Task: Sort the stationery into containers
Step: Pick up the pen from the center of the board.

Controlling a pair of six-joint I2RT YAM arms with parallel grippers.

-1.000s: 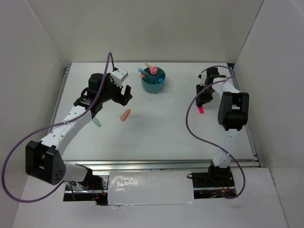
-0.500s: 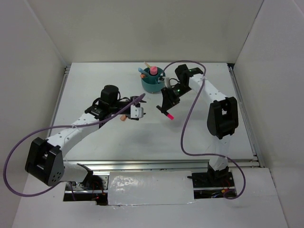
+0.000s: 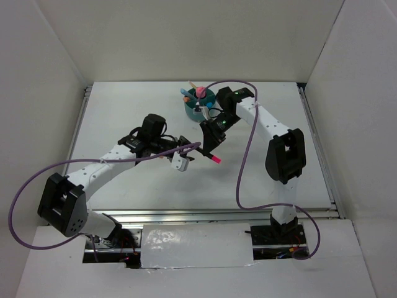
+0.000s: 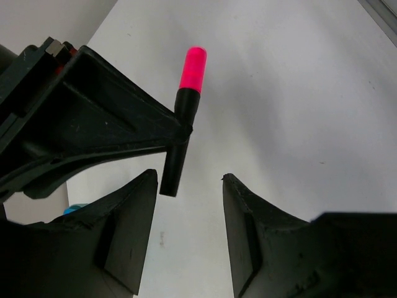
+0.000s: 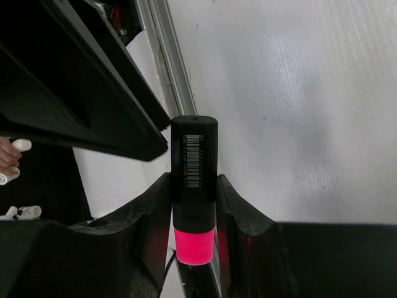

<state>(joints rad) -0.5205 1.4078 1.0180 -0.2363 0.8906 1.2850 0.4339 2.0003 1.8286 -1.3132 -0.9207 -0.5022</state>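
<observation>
A white table is being shown, closed in on three sides by plain white walls. The teal organizer cup is standing at the far middle of the table, with pink, orange and blue pieces sticking up out of it (which compartments they are in cannot be told). A marker with a black barrel, a barcode label and a bright pink end is being held on the near side of the cup. It is being clamped across the barrel by the right gripper, both jaws pressed against it. The left gripper is being held just beside it, jaws parted wider than the barrel; the marker's black end is lying at the mouth of that gap, and whether it is being touched cannot be told
</observation>
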